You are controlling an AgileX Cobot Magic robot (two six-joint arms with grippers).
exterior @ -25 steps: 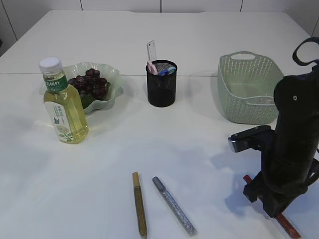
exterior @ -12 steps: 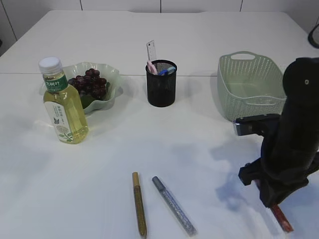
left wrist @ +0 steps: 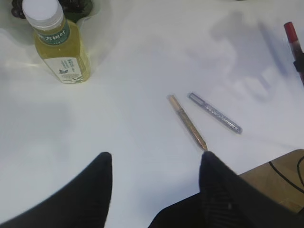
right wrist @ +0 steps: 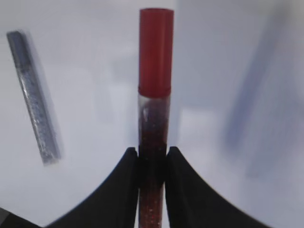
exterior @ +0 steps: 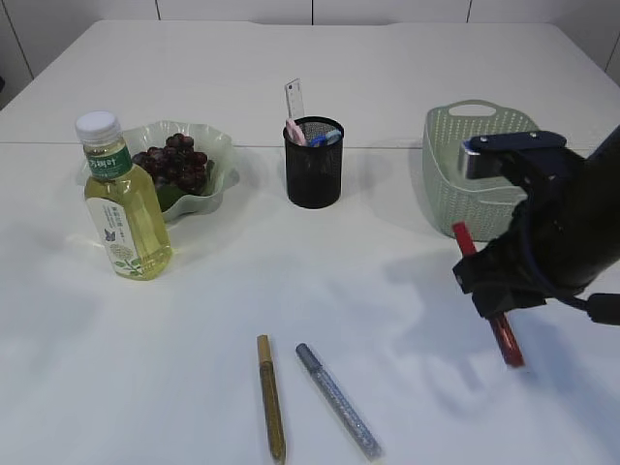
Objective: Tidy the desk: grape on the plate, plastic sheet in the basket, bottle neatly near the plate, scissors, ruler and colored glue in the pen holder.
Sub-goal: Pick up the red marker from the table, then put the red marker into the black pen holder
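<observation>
bottle [left wrist: 58, 45] upper left on white surface [left wrist: 133, 61]; gold glue pen [left wrist: 186, 122] beside silver glue pen [left wrist: 214, 113] centre-right; dark fingers [left wrist: 97, 175] apart at bottom.

Glittery red glue tube [right wrist: 154, 137], perhaps plastic; matt white table [exterior: 291, 291]; mesh holder [exterior: 314, 165].

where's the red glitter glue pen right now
The red glitter glue pen is clamped in the right gripper, lifted off the white table on the exterior view's right side, just in front of the pale green basket.
</observation>
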